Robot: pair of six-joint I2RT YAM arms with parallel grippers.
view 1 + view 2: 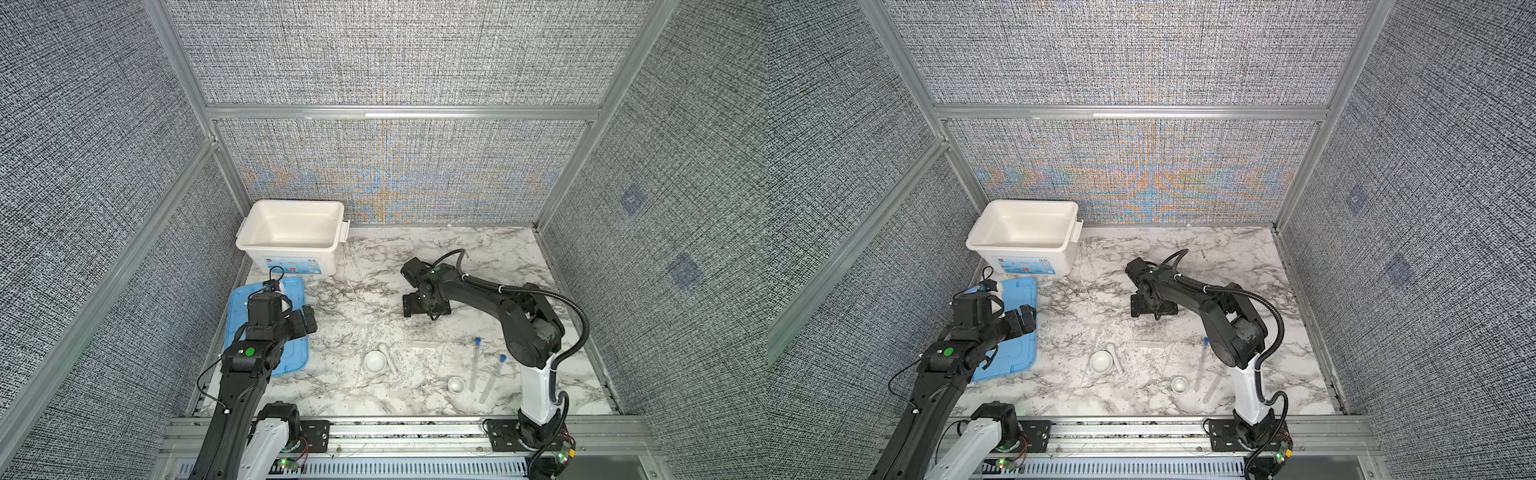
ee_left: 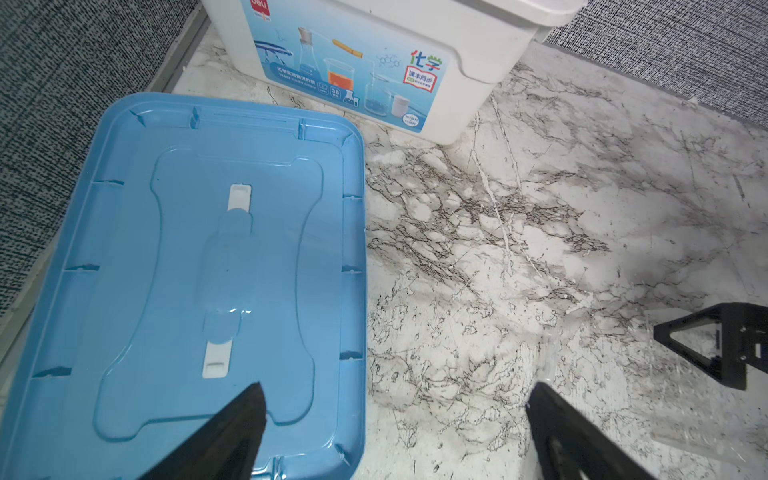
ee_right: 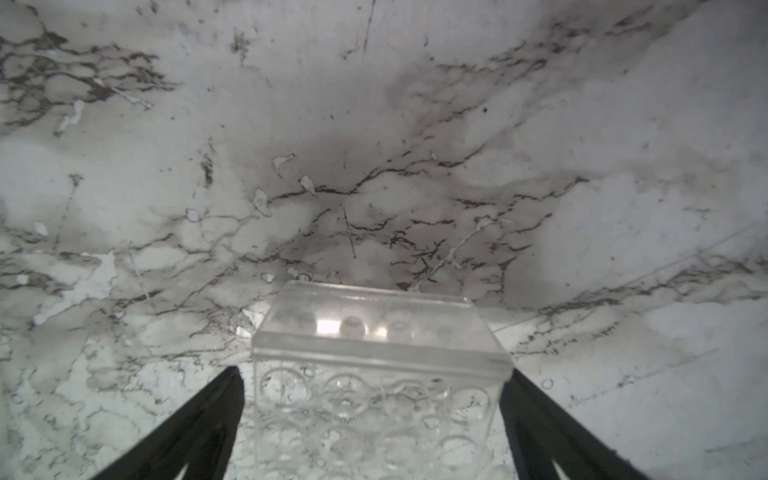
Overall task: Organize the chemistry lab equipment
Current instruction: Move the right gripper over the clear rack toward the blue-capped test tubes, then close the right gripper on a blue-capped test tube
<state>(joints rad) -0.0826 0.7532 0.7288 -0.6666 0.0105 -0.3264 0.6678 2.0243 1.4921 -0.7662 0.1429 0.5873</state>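
A white mortar [image 1: 377, 362] with its pestle [image 1: 387, 358] leaning on it sits near the table's front middle. To its right are a smaller white dish [image 1: 456, 384] and two clear tubes with blue caps [image 1: 475, 365] [image 1: 494, 378]. Thin clear rods [image 1: 364, 357] lie beside the mortar. My right gripper [image 1: 427, 309] [image 3: 374, 371] is open, its fingers straddling a clear plastic rack with round holes [image 3: 374, 324]. One finger is at the rack's edge and the other a little apart. My left gripper [image 1: 307, 322] [image 2: 397, 388] hangs open and empty over the lid's right edge.
The large white tub [image 1: 291, 205] [image 2: 478, 41] stands at the back left, open at the top. A flat light-blue lid [image 1: 291, 353] [image 2: 124, 249] lies in front of it under my left arm. Fabric walls close in the table on three sides.
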